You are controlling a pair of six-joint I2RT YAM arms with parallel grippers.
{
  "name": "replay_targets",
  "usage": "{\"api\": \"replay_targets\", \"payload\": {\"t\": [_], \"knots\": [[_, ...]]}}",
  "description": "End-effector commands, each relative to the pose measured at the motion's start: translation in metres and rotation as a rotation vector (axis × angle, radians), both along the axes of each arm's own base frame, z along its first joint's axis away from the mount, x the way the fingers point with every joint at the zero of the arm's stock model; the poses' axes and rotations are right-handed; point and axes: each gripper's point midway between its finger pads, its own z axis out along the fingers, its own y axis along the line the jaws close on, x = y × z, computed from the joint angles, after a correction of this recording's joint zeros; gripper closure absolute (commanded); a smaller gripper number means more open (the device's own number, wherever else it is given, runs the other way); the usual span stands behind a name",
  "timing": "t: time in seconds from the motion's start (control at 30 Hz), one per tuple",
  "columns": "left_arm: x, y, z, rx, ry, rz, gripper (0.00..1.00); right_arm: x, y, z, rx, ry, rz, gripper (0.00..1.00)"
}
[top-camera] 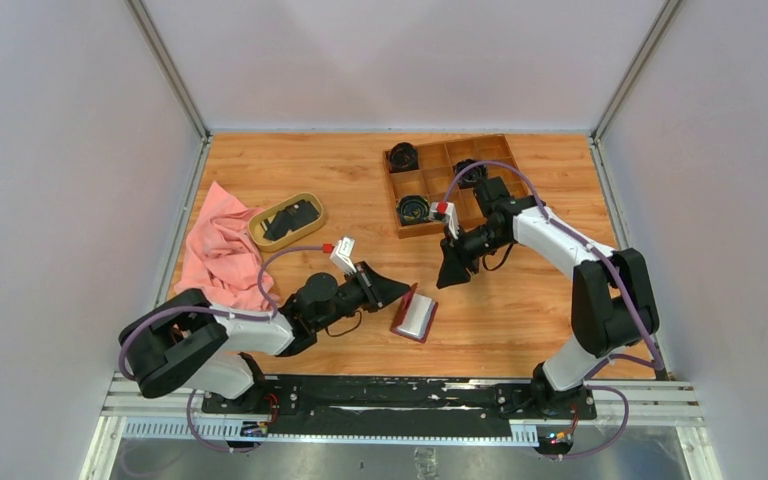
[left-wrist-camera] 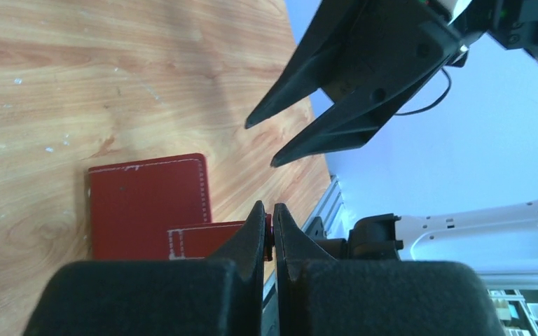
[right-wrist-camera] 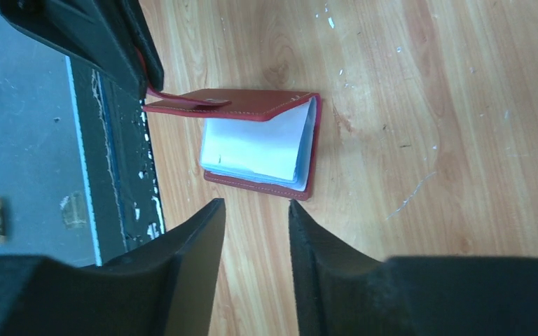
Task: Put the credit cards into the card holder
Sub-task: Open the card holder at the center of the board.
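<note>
The dark red card holder (top-camera: 415,314) lies on the table, its cover lifted so the greyish pockets (right-wrist-camera: 256,148) show. My left gripper (top-camera: 402,291) is shut on the holder's snap tab (left-wrist-camera: 203,240) and holds the cover up; its jaws (left-wrist-camera: 267,215) pinch the tab's end. My right gripper (top-camera: 451,279) is open and empty, just right of the holder and above the table; in the right wrist view (right-wrist-camera: 253,208) the holder lies beyond its fingertips. Dark credit cards (top-camera: 291,217) lie in the oval tan dish (top-camera: 260,231), far left of both grippers.
A wooden compartment box (top-camera: 436,152) with dark round items stands at the back, behind the right arm. A pink cloth (top-camera: 220,252) lies at the left beside the dish. The table's front edge and metal rail (right-wrist-camera: 105,154) run close to the holder.
</note>
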Motion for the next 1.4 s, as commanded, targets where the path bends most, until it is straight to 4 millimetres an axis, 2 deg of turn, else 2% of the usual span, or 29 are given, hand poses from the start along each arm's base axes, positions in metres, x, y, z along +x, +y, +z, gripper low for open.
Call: {"api": "replay_targets", "payload": {"t": [0.0, 0.17, 0.37, 0.47, 0.53, 0.63, 0.7, 0.8, 0.93, 1.03, 1.13, 1.23, 1.37], "knots": [[-0.004, 0.006, -0.023, 0.038, 0.003, 0.005, 1.00, -0.011, 0.004, -0.002, 0.008, 0.073, 0.022, 0.63], [0.000, 0.021, -0.057, 0.057, 0.054, 0.058, 1.00, -0.018, 0.009, -0.008, -0.004, 0.106, 0.055, 0.72], [0.010, 0.061, -0.076, 0.042, 0.092, 0.169, 1.00, -0.021, 0.011, -0.018, -0.048, 0.111, 0.074, 0.75], [0.013, 0.076, -0.092, 0.086, 0.122, 0.218, 1.00, -0.020, 0.011, -0.021, -0.060, 0.112, 0.074, 0.76], [0.017, 0.082, -0.104, 0.128, 0.144, 0.243, 1.00, -0.021, 0.012, -0.022, -0.063, 0.102, 0.083, 0.73], [0.020, 0.094, -0.126, 0.210, 0.187, 0.299, 1.00, -0.024, 0.016, -0.027, -0.083, 0.062, 0.113, 0.64], [0.022, 0.108, -0.140, 0.275, 0.211, 0.352, 1.00, -0.025, 0.018, -0.029, -0.094, 0.030, 0.132, 0.59], [0.026, 0.129, -0.149, 0.364, 0.206, 0.430, 1.00, -0.026, 0.021, -0.026, -0.081, -0.009, 0.153, 0.57], [0.033, 0.149, -0.147, 0.505, 0.171, 0.496, 0.89, -0.027, 0.021, -0.027, -0.088, -0.070, 0.179, 0.57], [0.042, 0.153, -0.130, 0.564, 0.108, 0.510, 0.82, -0.034, 0.022, -0.035, -0.130, -0.110, 0.232, 0.60], [0.047, 0.157, -0.116, 0.597, 0.059, 0.522, 0.77, -0.041, 0.020, -0.048, -0.201, -0.160, 0.309, 0.69], [0.048, 0.159, -0.112, 0.632, 0.037, 0.505, 0.61, -0.048, 0.020, -0.054, -0.236, -0.168, 0.361, 0.81], [0.044, 0.162, -0.109, 0.646, 0.010, 0.478, 0.56, -0.050, 0.019, -0.060, -0.268, -0.153, 0.378, 0.92]]}}
